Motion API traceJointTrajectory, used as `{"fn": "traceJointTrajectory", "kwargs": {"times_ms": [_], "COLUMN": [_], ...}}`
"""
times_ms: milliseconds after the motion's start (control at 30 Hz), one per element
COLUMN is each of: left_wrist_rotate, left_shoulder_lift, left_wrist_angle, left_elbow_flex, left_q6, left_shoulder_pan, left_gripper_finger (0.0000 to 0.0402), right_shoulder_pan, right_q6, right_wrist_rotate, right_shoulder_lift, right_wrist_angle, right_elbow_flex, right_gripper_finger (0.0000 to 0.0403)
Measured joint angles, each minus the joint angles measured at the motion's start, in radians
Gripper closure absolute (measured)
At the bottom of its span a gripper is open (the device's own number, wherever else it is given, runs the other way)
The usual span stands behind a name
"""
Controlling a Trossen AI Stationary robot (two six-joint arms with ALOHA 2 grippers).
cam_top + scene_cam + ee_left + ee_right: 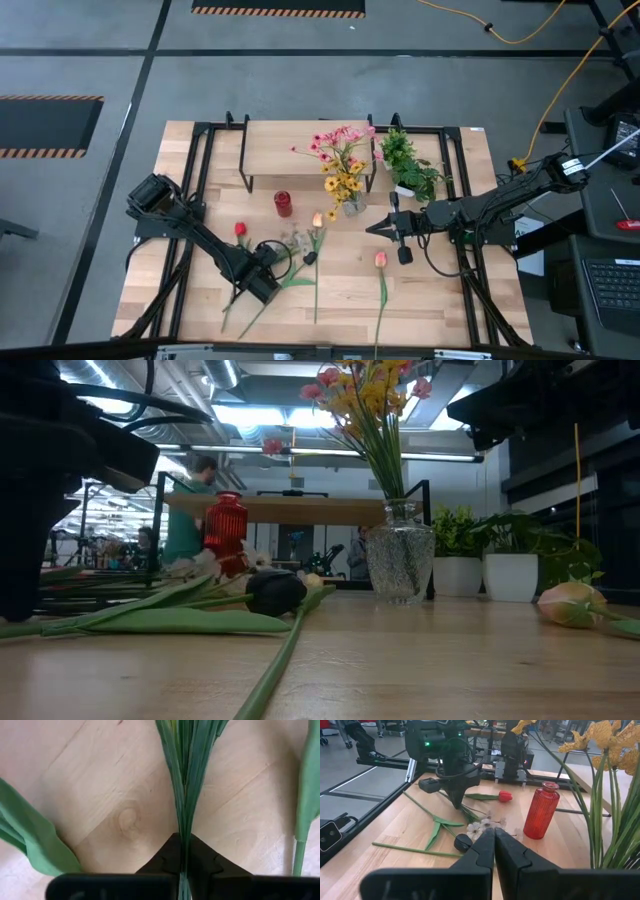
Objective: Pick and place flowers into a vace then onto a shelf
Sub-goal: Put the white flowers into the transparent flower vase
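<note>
The left gripper [272,270] is low over the table [440,300] near its front left part, its fingers [167,857] pinched tight on the green stems and leaves of a flower [187,775]. From the right wrist view, this gripper [457,800] points straight down onto the stems lying on the wood.

The right gripper [375,229] hangs over the middle of the table, just right of the glass vase [353,206], with its fingers [482,847] pressed together and nothing between them.

The vase stands near the front edge of the shelf [275,150], which sits at the back of the table, and it holds pink and yellow flowers [340,160]. A red bottle [283,204] stands to the left of the vase.

Loose flowers lie on the table: a red tulip [240,230] by the left arm, a peach one [318,220] in the middle, and a pink tulip [381,261] toward the front right. A potted plant [410,165] sits at the back right.
</note>
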Motion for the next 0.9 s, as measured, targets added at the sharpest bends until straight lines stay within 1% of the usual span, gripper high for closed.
{"fn": "traceJointTrajectory", "kwargs": {"times_ms": [200, 367, 567, 700, 900], "left_wrist_rotate": [-0.001, -0.081, -0.131, -0.233, -0.407], "left_shoulder_lift": [-0.061, -0.150, -0.263, -0.325, -0.381], "left_wrist_angle": [-0.039, -0.100, -0.209, -0.253, -0.240], "left_elbow_flex": [0.000, 0.000, 0.000, 0.000, 0.000], "left_q6": [0.008, -0.006, -0.057, -0.076, -0.020], "left_shoulder_pan": [-0.008, -0.020, -0.060, -0.100, -0.156], "left_gripper_finger": [0.0394, 0.0392, 0.0394, 0.0394, 0.0395], "right_shoulder_pan": [0.000, 0.000, 0.000, 0.000, 0.000], "right_q6": [0.001, 0.002, 0.001, 0.001, 0.001], "right_wrist_rotate": [0.000, 0.000, 0.000, 0.000, 0.000], "right_shoulder_lift": [0.000, 0.000, 0.000, 0.000, 0.000], "right_wrist_angle": [0.000, -0.005, -0.007, -0.008, -0.010], "right_elbow_flex": [0.000, 0.000, 0.000, 0.000, 0.000], "right_gripper_finger": [0.0386, 0.0386, 0.0386, 0.0386, 0.0386]}}
